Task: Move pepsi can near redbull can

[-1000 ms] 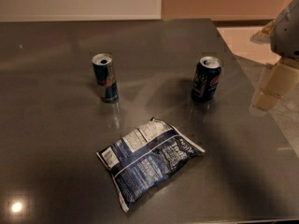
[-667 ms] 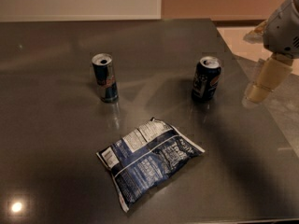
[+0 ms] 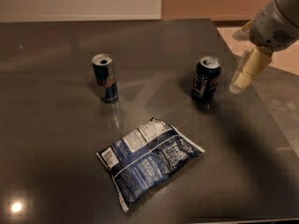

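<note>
One gripper [image 3: 243, 76] hung just right of the upright pepsi can [image 3: 206, 79], not touching it, and it was fully open, while the redbull can [image 3: 105, 77] stood well left and a chip bag [image 3: 148, 160] lay nearer on the table [image 3: 46, 134].

Dim light, glare spot lower-left on table [image 3: 56, 125], tool [image 3: 242, 76] far right.

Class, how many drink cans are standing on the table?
2. The redbull can stands on the left; the pepsi can stands on the right, with the gripper just right of it. None seems hidden.
</note>
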Tool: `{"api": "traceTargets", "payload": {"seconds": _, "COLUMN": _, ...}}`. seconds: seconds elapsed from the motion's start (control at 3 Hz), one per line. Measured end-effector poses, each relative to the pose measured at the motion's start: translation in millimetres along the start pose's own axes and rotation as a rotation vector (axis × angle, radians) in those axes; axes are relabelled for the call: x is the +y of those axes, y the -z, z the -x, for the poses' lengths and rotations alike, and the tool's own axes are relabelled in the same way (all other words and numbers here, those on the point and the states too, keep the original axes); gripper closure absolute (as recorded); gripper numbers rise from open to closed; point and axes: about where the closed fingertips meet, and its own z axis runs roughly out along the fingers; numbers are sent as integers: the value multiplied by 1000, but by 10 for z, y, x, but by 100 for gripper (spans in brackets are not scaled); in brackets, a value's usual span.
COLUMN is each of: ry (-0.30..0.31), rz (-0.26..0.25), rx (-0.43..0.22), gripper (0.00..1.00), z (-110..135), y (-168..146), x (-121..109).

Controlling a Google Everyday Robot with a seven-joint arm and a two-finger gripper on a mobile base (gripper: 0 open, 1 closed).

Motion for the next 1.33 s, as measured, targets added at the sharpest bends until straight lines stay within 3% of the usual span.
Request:
{"api": "traceTargets", "payload": {"seconds": 0.33, "ry": -16, "rz": 29, "rx": -26, "gripper": 0, "z": 12, "y": -221, "x": -222}}
{"api": "traceTargets", "payload": {"seconds": 1.0, "ry": -38, "rz": 97, "rx": -61, "gripper": 0, "z": 67, "y": -612, "x": -311}}
{"api": "traceTargets", "payload": {"seconds": 1.33, "ry": -34, "rz": 121, "rx": -78, "gripper": 18, "z": 102, "y": -716, "x": -271}}
